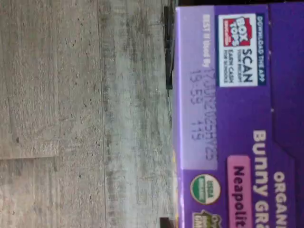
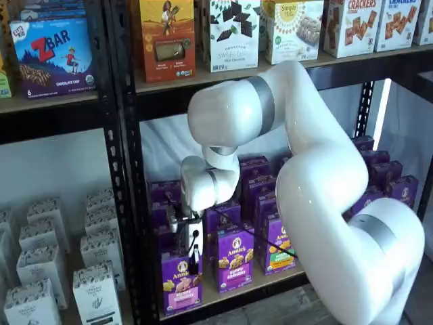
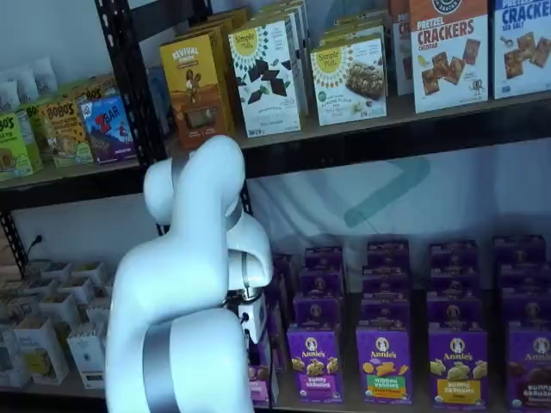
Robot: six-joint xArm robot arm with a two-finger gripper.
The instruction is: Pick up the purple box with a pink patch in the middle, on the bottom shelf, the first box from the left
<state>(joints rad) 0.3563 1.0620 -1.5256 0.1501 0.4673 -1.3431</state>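
**Ana:** So where does the pick stand?

**Ben:** Well along, I'd judge, but not done. The purple box (image 2: 180, 281) stands upright at the front of the bottom shelf (image 2: 237, 292), the leftmost carton of the front row, pink patch facing out. It doesn't look lifted.

**Ana:** And the gripper?

**Ben:** The gripper (image 2: 194, 256) hangs straight down over that box, its black fingers (image 2: 195, 258) reaching the top edge. Whether they are spread or pressed on the carton, I cannot tell; I see only a dark sliver with no clear gap, and the arm (image 3: 185, 284) hides the spot from the other side.

**Ana:** Does the wrist view help?

**Ben:** A bit. It shows the box's top panel (image 1: 237, 118) close up, with the Box Tops label (image 1: 240, 50) and a pink "Neapolit" tag, so the hand is right over the correct carton.

**Ana:** What's left?

**Ben:** A firm pinch, if it isn't made yet, then the lift clear of the neighbouring purple carton (image 2: 235, 261).
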